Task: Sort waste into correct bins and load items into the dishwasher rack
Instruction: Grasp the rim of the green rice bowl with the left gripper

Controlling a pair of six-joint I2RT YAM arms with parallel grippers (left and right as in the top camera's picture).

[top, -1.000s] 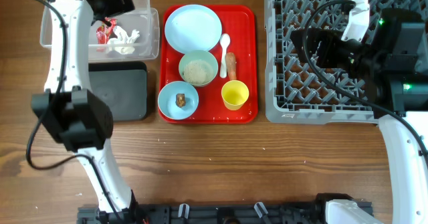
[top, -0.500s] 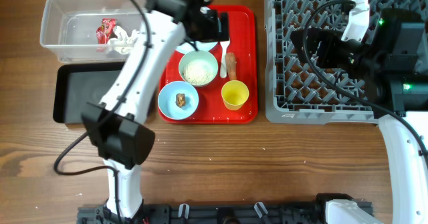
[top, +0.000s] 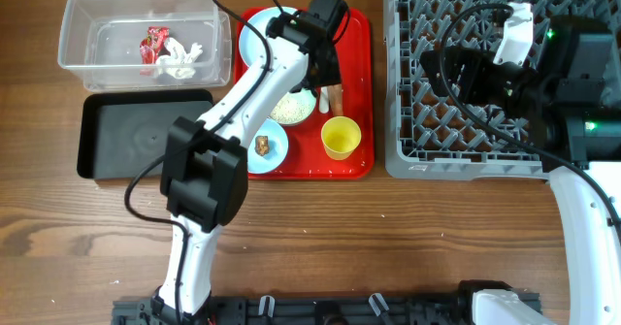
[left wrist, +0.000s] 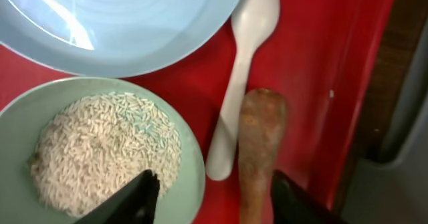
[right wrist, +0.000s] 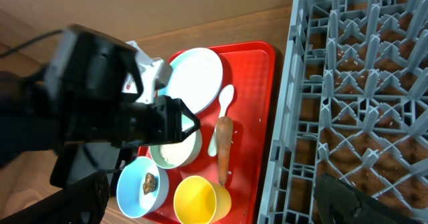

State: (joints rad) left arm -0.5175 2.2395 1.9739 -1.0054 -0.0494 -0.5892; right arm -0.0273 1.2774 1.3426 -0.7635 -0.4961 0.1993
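Observation:
My left gripper is open and hangs low over the red serving tray. In the left wrist view its jaws straddle the orange-brown carrot-like stick, with the white spoon just left of it. The pale green bowl holds loose rice. The light blue plate lies beyond. The light blue bowl holds a brown chunk. The yellow cup stands on the tray. My right gripper is open and empty over the grey dishwasher rack.
The clear tub at the far left holds the red-and-white wrapper and white tissue. The black tray lies in front of it. The rack's wall runs close along the red tray's right edge.
My left arm has swung from the clear tub across to the red tray and now sits over the carrot stick and spoon. The right arm has not moved.

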